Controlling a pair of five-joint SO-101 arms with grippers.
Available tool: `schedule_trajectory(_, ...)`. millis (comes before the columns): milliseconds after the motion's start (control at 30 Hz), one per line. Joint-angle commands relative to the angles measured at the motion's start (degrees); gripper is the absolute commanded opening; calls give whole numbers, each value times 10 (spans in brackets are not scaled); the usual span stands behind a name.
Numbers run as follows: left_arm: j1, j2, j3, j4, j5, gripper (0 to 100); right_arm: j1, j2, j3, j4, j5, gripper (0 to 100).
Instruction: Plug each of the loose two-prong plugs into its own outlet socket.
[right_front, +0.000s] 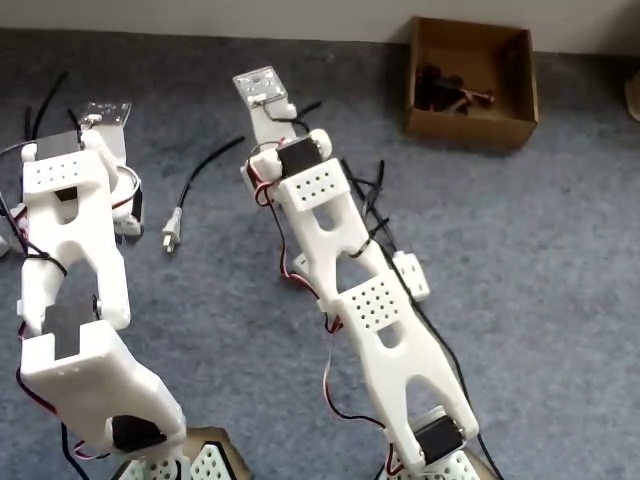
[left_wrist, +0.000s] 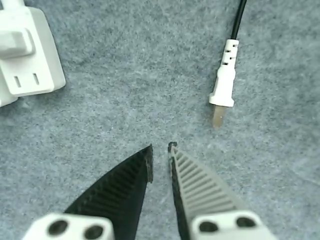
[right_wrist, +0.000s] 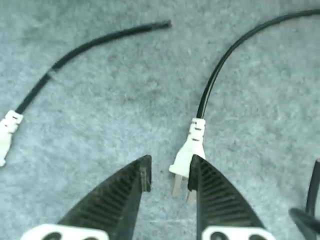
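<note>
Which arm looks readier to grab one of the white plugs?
Right. The right pincer, open, sits right at a white two-prong plug on a black cord. The left pincer has its own white plug farther ahead, off to one side.

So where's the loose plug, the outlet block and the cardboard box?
loose plug (left_wrist: 223, 82): left wrist view, white body.
outlet block (left_wrist: 42, 70): left wrist view, slotted face.
cardboard box (right_front: 468, 132): high view, near wall.

Carpeted indoor room (grey carpet (right_front: 560, 250), cardboard box (right_front: 470, 80) by wall (right_front: 300, 15))
</note>
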Motion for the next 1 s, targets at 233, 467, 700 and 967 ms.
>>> schedule_trajectory(233, -6, -36, 20, -22, 1, 63, -11, -38, -75, 32, -4, 127)
schedule_trajectory(467, -6, -36, 31, -34, 1, 63, -7, -36, -75, 23, -3, 127)
schedule_trajectory(700, -5, -36, 31, -33, 1, 63, 11, -36, -70, 7, -3, 127)
schedule_trajectory(967, -5, -36, 31, -34, 1, 63, 0, -36, -74, 18, -3, 127)
